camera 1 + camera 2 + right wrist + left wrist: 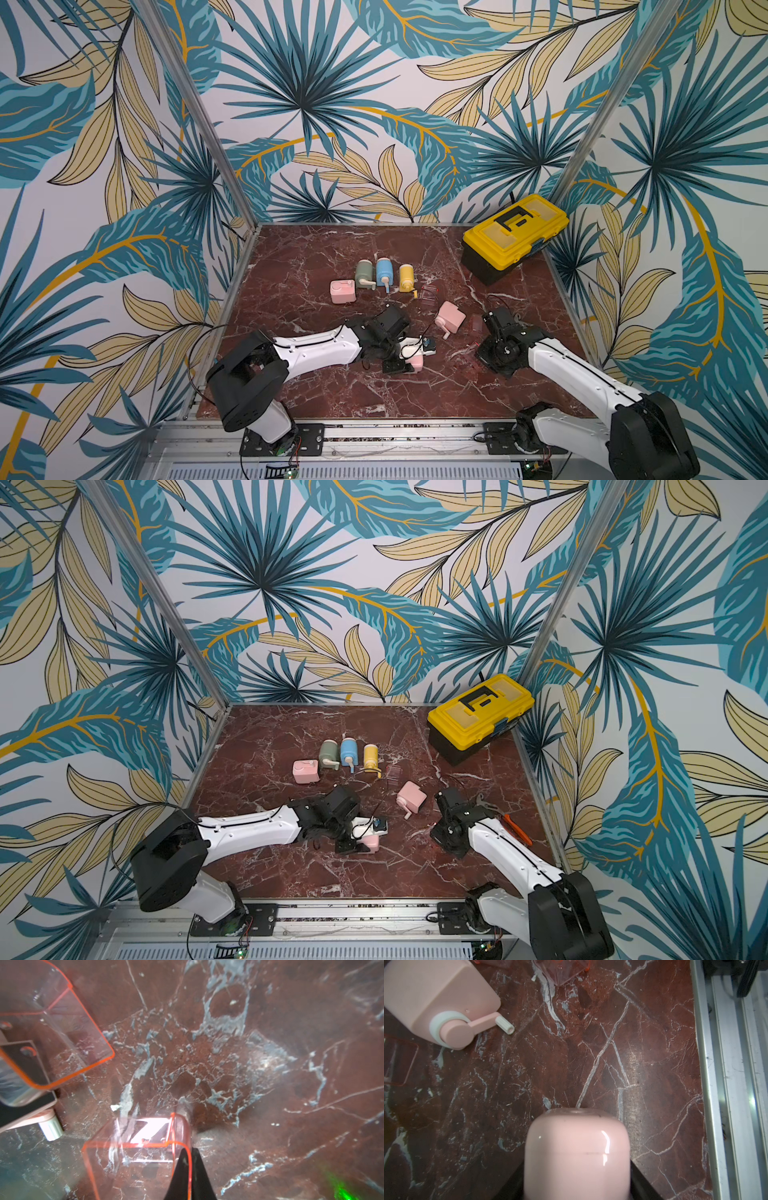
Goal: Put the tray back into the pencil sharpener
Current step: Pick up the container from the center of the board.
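Beside the held tray (128, 1159) lie another tray (62, 1032) and pink sharpener (449, 318).

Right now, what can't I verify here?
Unseen: tray slot of the held pink pencil sharpener; left wrist view shows only its rounded shell, the left arm covers most of it in both top views.
Hidden: the right end effector, beneath the right arm in both top views.
Cut off by the right wrist picture's edge: the clear tray it pinches and the second clear tray.
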Controlling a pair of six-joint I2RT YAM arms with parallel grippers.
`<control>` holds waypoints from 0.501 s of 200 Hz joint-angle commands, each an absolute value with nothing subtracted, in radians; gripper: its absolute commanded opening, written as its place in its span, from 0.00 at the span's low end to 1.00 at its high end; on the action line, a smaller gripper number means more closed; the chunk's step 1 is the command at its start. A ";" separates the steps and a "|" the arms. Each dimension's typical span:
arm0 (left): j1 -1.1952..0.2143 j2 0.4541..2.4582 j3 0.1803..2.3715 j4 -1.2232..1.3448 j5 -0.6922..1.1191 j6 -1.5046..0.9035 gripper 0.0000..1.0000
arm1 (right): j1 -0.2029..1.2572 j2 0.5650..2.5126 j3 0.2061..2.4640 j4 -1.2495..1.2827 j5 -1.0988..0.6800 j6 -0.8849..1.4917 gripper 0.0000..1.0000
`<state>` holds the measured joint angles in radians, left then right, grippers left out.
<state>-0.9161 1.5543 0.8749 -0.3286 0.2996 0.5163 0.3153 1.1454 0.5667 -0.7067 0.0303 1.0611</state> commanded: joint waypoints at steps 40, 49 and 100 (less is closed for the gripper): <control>-0.905 1.477 0.816 -0.299 0.313 0.506 0.71 | 0.328 1.107 0.643 -0.857 0.024 1.012 0.00; -0.899 1.473 0.812 -0.299 0.311 0.508 0.72 | 0.346 1.103 0.668 -0.887 0.034 1.007 0.00; -0.890 1.480 0.813 -0.301 0.325 0.512 0.70 | 0.560 1.198 0.782 -0.971 0.085 0.994 0.00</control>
<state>-0.8948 1.4902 0.8188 -0.3172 0.3019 0.5068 0.4850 1.1439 0.7540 -0.8944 0.0525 1.0126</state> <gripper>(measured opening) 0.717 0.052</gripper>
